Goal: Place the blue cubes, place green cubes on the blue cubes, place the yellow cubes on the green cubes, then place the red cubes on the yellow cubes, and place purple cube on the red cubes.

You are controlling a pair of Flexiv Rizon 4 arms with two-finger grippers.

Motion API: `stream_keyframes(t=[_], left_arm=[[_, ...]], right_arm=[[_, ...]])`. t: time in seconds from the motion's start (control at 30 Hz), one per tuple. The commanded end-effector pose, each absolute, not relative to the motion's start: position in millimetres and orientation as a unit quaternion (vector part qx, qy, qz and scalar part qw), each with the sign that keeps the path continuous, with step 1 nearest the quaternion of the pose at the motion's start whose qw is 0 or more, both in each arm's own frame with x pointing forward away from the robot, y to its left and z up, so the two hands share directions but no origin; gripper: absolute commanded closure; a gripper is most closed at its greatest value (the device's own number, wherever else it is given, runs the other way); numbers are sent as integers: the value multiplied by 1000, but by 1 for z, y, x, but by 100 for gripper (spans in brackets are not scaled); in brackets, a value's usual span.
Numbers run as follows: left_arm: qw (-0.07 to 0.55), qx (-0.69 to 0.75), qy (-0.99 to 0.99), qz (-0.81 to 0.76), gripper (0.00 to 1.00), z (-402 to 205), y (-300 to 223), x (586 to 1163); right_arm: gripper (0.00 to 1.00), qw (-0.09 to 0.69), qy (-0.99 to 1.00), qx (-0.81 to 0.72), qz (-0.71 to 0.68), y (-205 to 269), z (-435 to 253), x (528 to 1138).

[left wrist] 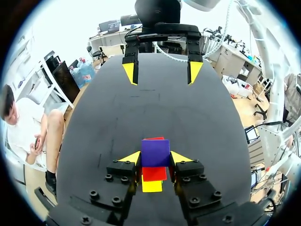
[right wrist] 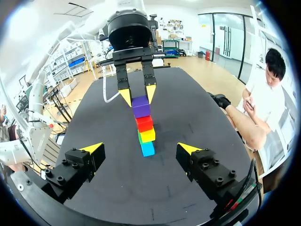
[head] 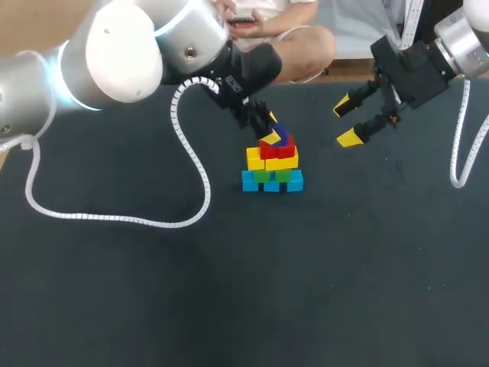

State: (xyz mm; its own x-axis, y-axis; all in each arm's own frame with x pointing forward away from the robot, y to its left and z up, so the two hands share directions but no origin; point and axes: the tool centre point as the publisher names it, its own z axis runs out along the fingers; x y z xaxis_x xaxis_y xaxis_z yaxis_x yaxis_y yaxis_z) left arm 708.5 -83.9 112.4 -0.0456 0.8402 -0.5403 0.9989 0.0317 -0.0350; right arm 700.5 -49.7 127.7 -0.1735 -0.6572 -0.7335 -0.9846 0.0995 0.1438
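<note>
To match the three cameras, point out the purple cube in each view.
Head view: purple cube atop the stack, at the left gripper.
Left wrist view: purple cube between that gripper's fingers.
Right wrist view: purple cube atop the stack, ahead of the right gripper.
Shared landmark: red cubes directly beneath it.

The light is bright and even and falls from overhead. The dark table (head: pixel 137 306) takes it matte, without hot spots, and the shadows on it are faint and soft. The white shell of the left arm (head: pixel 126 50) carries a broad, mild glare, and a pale blue glow rings its joint. The stack of cubes (head: pixel 272 167) shows clear, strong colours. In the left wrist view the purple cube (left wrist: pixel 155 152) is lit flat on its upper face, while the black body of the left gripper (left wrist: pixel 155 158) stays dark. In both wrist views the space above the table burns out to white, and the table's edges bow outward.
</note>
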Motion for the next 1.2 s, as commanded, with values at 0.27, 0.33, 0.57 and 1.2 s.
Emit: stream_keyframes(t=[0.27,0.33,0.57,1.2], left_arm=[[189,663,695,-207,81,113,-83,709],[189,662,695,-207,70,114,-83,709],[192,660,696,-209,0,114,-82,707],[257,663,665,-228,0,125,-63,695]], right_arm=[[0,256,696,-590,320,-50,128,700],[0,256,696,-590,320,-50,128,700],[0,256,696,-590,320,-50,128,700],[0,256,696,-590,320,-50,128,700]])
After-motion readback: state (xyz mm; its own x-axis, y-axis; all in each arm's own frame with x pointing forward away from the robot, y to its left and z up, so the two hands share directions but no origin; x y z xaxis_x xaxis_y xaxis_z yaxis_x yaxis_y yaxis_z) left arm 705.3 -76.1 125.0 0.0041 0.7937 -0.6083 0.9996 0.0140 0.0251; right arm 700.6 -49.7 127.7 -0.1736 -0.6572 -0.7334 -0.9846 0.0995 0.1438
